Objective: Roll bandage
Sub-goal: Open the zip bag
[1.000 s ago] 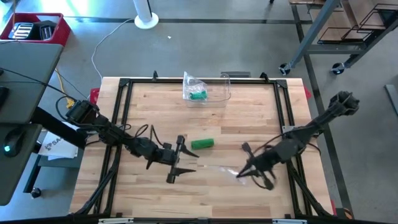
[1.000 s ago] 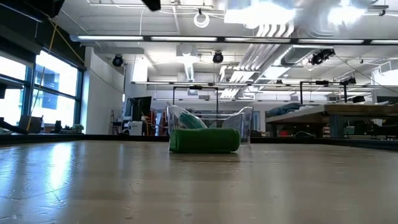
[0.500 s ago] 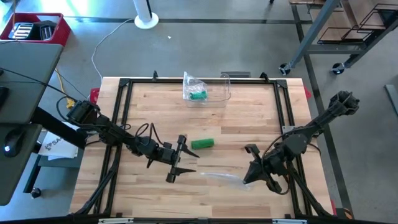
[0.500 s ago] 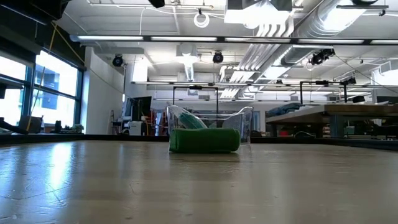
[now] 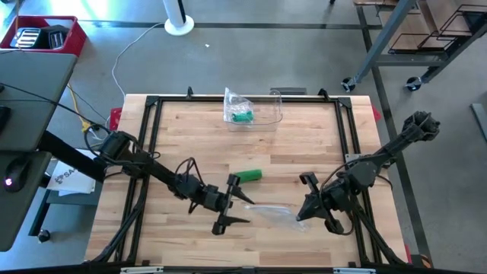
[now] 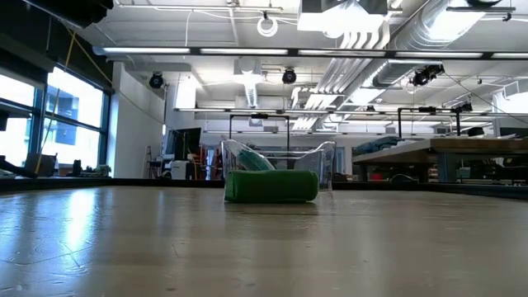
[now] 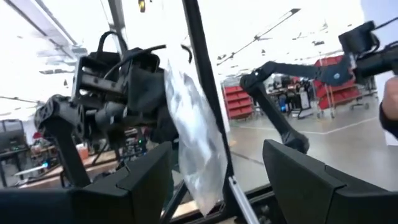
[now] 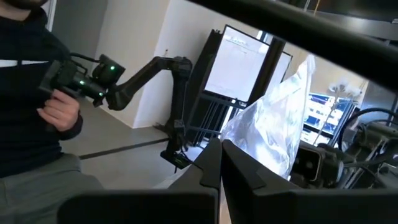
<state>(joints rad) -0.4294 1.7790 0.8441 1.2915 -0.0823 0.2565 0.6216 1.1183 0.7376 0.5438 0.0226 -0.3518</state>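
A green bandage roll (image 5: pixel 247 176) lies on its side on the wooden table (image 5: pixel 183 129), also seen in the low view (image 6: pixel 271 186). To the right of the table's middle, my right gripper (image 5: pixel 303 218) is shut on a crumpled clear plastic bag (image 5: pixel 270 211). The bag reaches toward my left gripper (image 5: pixel 242 204). That gripper is open, and its two fingers stand on either side of the bag's free end (image 7: pixel 194 146). I cannot tell whether they touch it. My right gripper pinches one end of the clear bag (image 8: pixel 239 138) between its two shut fingers (image 8: pixel 214 163). The fingers come roughly level from the table's right side. The rest of the bag sticks out beyond the fingertips toward the left gripper, crumpled and lifted off the table.
At the far edge lie a second clear bag with a green roll inside (image 5: pixel 240 112) and a clear container (image 5: pixel 274 106). A black frame (image 5: pixel 152 103) rims the table. A person holding a hand-held controller (image 8: pixel 74 78) stands at the table's near side.
My left gripper has moved toward the table's right, up to the bag's free end, staying open. My right gripper has risen a little, tipped upward and rolled, keeping hold. The bag has lifted with it and now points at the left gripper.
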